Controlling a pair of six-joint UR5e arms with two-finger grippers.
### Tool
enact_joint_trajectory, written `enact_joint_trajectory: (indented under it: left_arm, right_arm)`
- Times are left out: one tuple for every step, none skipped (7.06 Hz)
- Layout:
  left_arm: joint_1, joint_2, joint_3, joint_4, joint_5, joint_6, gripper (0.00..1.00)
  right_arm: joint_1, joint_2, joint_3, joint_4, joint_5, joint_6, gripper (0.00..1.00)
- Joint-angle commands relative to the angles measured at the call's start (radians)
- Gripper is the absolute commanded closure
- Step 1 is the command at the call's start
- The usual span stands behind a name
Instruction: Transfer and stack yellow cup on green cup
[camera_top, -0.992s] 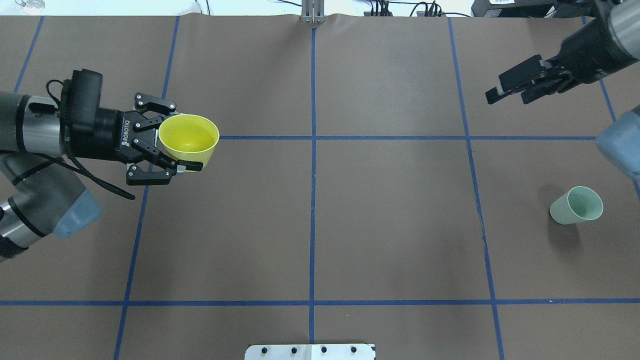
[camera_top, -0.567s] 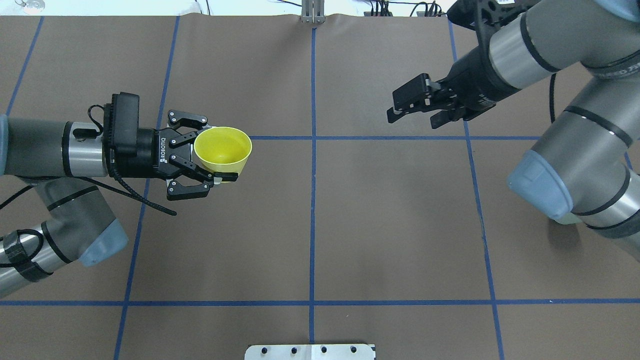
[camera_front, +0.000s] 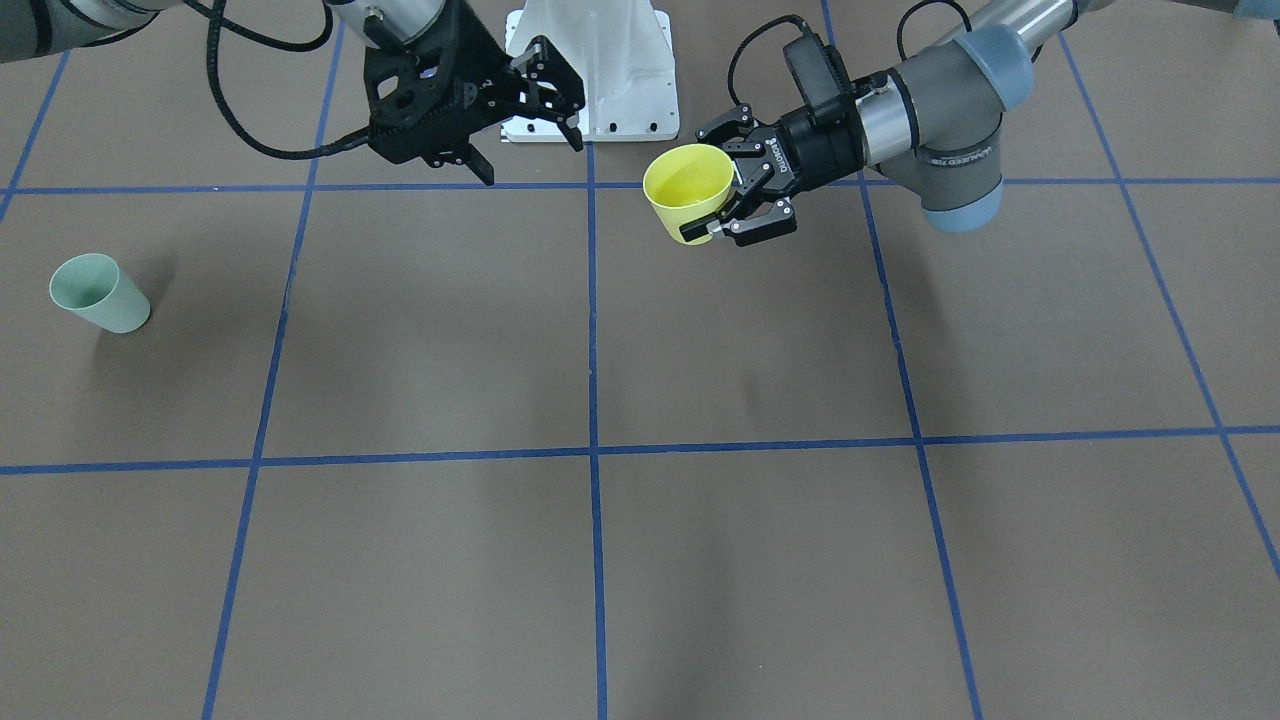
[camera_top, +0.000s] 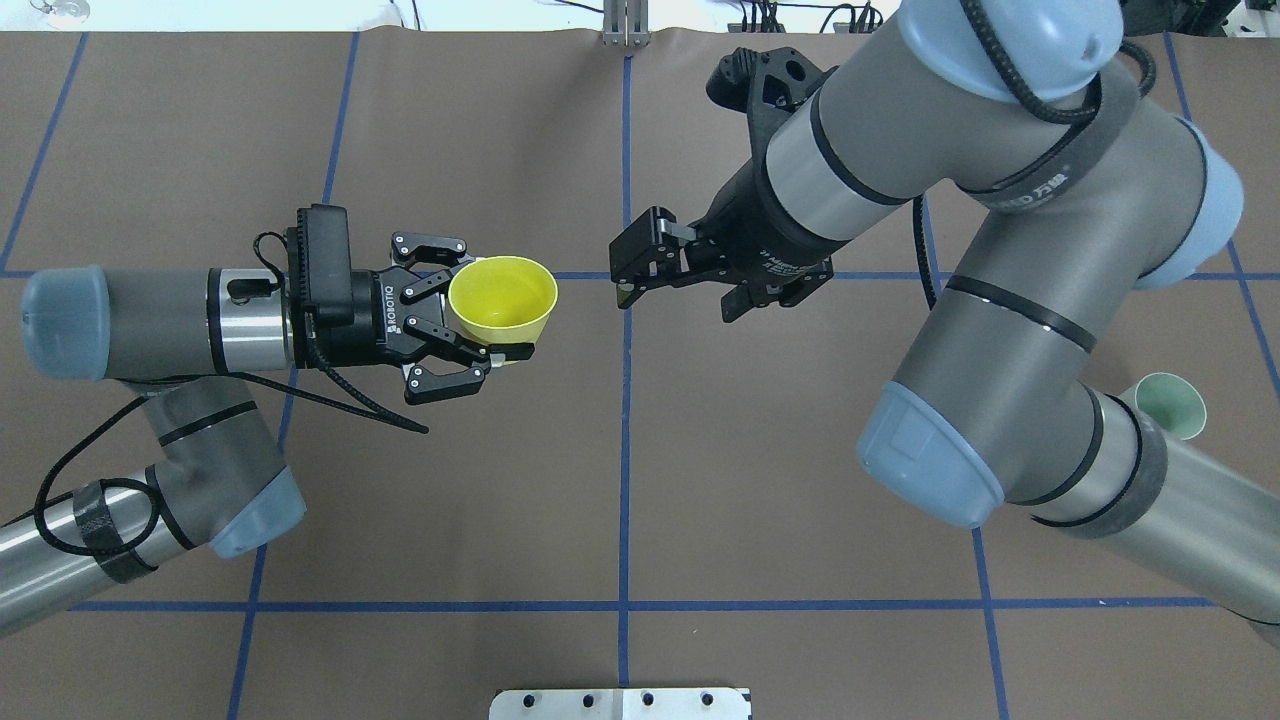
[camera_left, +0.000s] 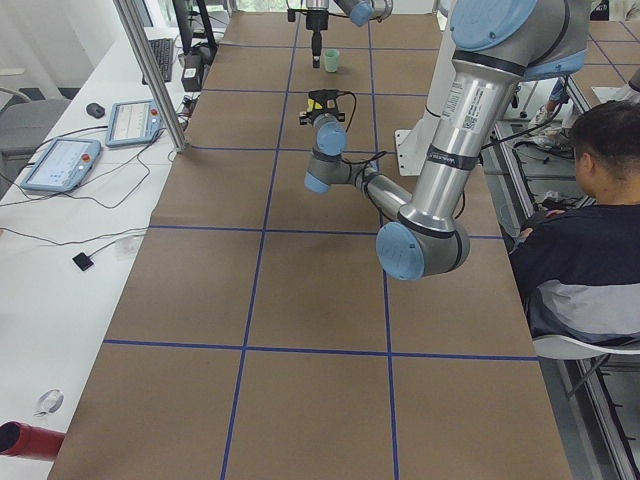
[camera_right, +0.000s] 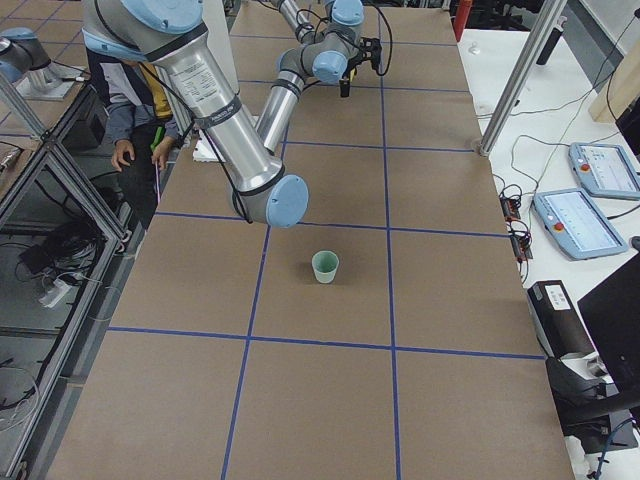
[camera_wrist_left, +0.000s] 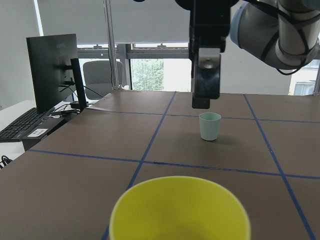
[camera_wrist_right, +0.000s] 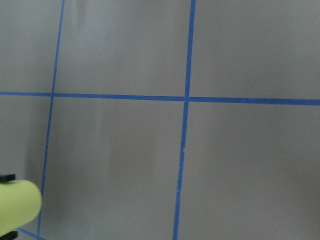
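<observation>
We are gripping the yellow cup (camera_top: 505, 290) upright in our left claw (camera_top: 488, 308) above the desk (camera_top: 450, 520), with our right claw (camera_top: 672, 292) gaping empty near it, while the green cup (camera_front: 100, 293) is standing well apart, nearer our right arm.

Bright, even light leaves only faint, soft shadows on the table (camera_front: 750, 350). The right wrist view is soft, and the yellow cup (camera_wrist_right: 17, 207) is blurred (lower-left corner).
</observation>
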Motion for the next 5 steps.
enact_joint_trajectory:
  left_arm:
    - [0.005,-0.007,0.001,-0.002,0.011,0.001,0.86]
    - [0.007,-0.007,0.001,-0.004,0.011,0.002,0.86]
    - [0.007,-0.007,-0.001,-0.004,0.011,0.002,0.85]
    - [0.01,-0.007,-0.002,-0.007,0.011,0.004,0.85]
    - [0.013,-0.006,-0.002,-0.007,0.011,0.004,0.84]
  right_arm:
    - [-0.03,0.073,-0.059,-0.006,-0.007,0.038,0.0]
    - [-0.031,0.097,-0.094,-0.006,-0.005,0.038,0.0]
    - [-0.033,0.101,-0.101,-0.006,-0.004,0.038,0.0]
    - [-0.033,0.12,-0.11,-0.031,-0.004,0.038,0.0]
    - [-0.034,0.144,-0.13,-0.051,-0.005,0.038,0.0]
